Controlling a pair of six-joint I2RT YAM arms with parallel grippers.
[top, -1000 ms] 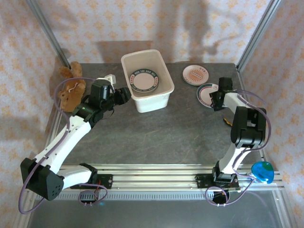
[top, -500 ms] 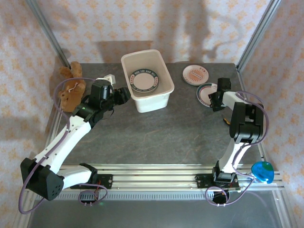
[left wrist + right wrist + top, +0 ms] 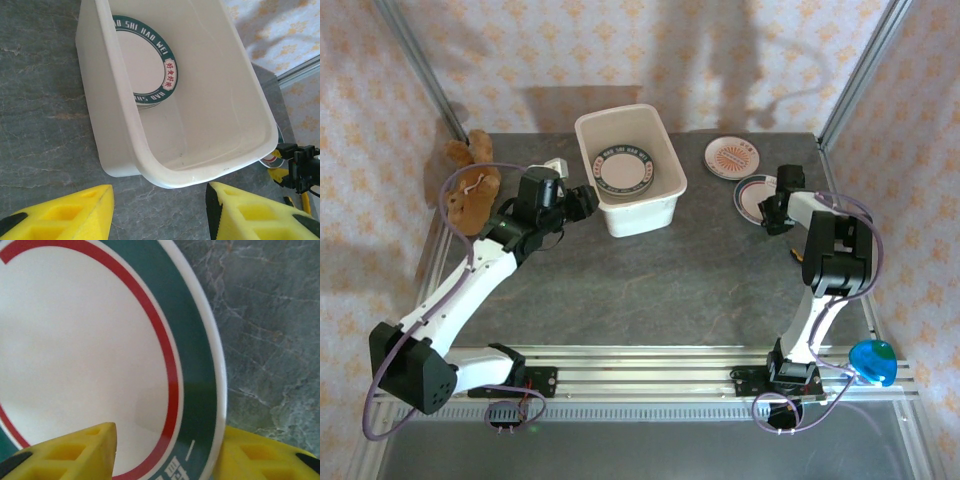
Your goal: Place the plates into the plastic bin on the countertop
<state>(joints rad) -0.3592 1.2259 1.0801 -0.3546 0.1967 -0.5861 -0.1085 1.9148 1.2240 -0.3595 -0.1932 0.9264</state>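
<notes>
Left jaws are apart and empty near the bin (image 3: 120,135). Right jaws sit astride a plate (image 3: 90,340) rim on the table (image 3: 270,315); I cannot tell if they squeeze.

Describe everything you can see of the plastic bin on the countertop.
The plastic bin is an off-white rectangular tub with rounded corners, a rolled rim and deep, smooth, slightly glossy walls. It stands upright toward the back of the dark grey countertop, turned slightly askew. A stack of plates with teal lettered rims rests on its floor. The left claw is open beside its near left corner and appears not to touch it.
</notes>
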